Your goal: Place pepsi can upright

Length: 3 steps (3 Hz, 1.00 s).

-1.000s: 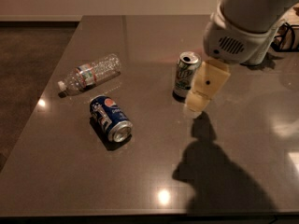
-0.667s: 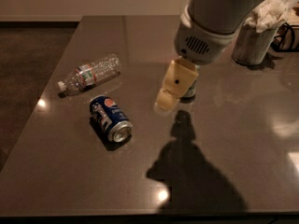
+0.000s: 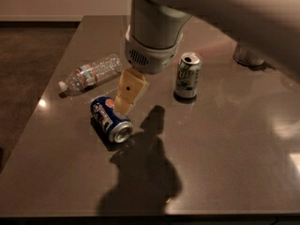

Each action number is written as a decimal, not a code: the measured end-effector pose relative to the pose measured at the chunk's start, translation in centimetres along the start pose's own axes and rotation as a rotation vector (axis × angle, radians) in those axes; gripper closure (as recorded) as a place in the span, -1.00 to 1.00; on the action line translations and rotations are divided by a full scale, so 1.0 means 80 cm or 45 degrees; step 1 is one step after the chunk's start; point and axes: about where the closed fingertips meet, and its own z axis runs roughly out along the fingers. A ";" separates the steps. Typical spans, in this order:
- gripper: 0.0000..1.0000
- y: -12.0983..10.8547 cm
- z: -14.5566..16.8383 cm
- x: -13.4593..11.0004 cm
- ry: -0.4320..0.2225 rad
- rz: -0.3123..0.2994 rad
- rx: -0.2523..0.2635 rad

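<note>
The gripper (image 3: 124, 102) has swung left from the green can (image 3: 188, 75) to the far end of the pepsi can (image 3: 110, 119), lying sideways at the table's (image 3: 225, 163) left; we cannot tell whether the gripper is open.

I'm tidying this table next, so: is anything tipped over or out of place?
Yes. The pepsi can lies on its side, with the gripper just over its far end. The plastic bottle behind it lies flat too. The green-and-white can stands upright. No spill shows.
</note>
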 end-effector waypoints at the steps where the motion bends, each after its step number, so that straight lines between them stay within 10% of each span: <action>1: -1.00 0.013 0.027 -0.026 0.040 0.036 0.014; 3: -1.00 0.016 0.028 -0.031 0.052 0.078 0.026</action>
